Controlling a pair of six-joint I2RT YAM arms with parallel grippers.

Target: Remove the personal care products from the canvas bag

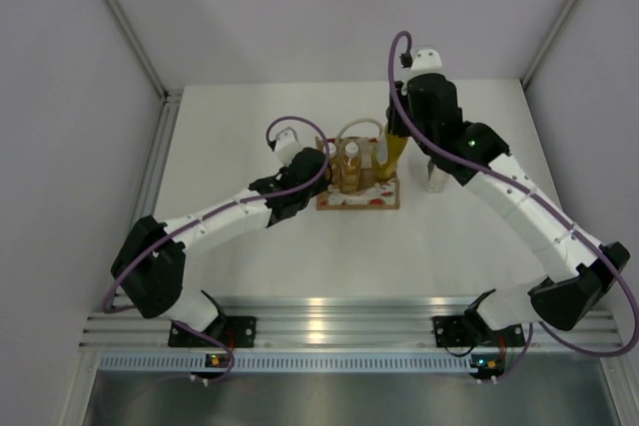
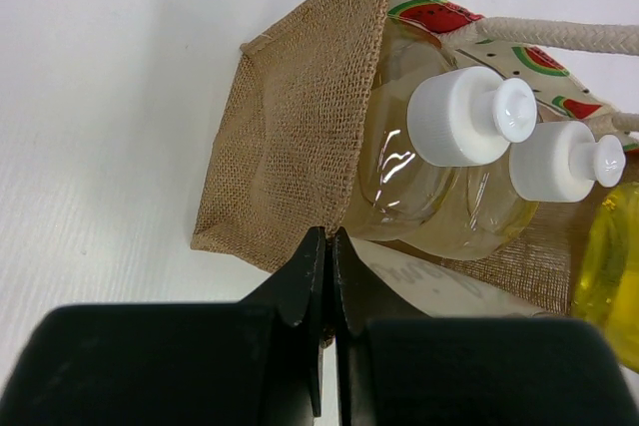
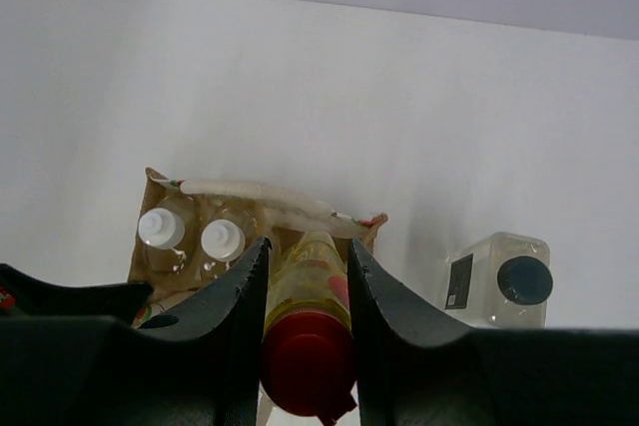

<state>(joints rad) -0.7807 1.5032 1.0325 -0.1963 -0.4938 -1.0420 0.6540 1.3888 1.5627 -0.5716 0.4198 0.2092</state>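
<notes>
The canvas bag [image 1: 357,187] stands mid-table, and its tan weave [image 2: 290,137] fills the middle of the left wrist view. My left gripper [image 2: 329,238] is shut on the bag's left fabric edge. Two amber bottles with white caps [image 2: 469,119] [image 2: 561,161] stand inside the bag. My right gripper [image 3: 308,246] is shut on the yellow bottle [image 3: 312,291], just below its red cap [image 3: 308,361]. That bottle [image 1: 396,147] hangs tilted over the bag's right corner, and its lower end is level with the rim. The clear bottle with a dark grey cap [image 3: 504,281] stands on the table to the right of the bag.
The white loop handles [image 3: 250,192] lie across the bag's mouth. White walls close off the table at the back and sides [image 1: 160,97]. An aluminium rail [image 1: 339,321] runs along the near edge between the arm bases.
</notes>
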